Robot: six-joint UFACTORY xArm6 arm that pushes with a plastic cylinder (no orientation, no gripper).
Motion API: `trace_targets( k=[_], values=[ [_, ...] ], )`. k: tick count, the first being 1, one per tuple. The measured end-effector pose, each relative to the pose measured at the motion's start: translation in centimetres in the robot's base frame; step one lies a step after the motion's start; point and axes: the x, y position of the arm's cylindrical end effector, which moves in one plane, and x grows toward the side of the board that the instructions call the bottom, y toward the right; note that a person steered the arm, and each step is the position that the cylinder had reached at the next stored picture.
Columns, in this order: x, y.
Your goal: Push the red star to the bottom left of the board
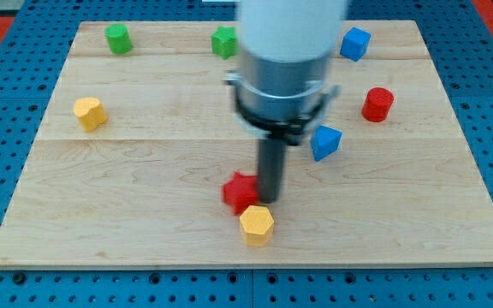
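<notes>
My tip (268, 200) touched the red wooden star block's (240, 192) right side. A yellow hexagonal wooden block (257, 224) sat just below. No hand fitted, just a bare rod.

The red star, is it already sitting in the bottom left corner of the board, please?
No, the red star lies near the bottom middle of the board, with my tip against its right side and a yellow block just below.

My tip (268, 200) touching red star (240, 192) at its 3 o'clock, worktop (144, 171) centre-bottom. Yellow hexagon block (257, 225) just beside star at 5 o'clock. Blue block (324, 142) at tip's 1 o'clock.
</notes>
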Motion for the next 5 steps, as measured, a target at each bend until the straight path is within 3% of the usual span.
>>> trace_targets(
  k=[2,3,4,5],
  values=[
    [-1.7,-13.3],
    [-4.0,-15.6],
    [-1.1,-19.3],
    [-0.6,-18.3]
  ],
)
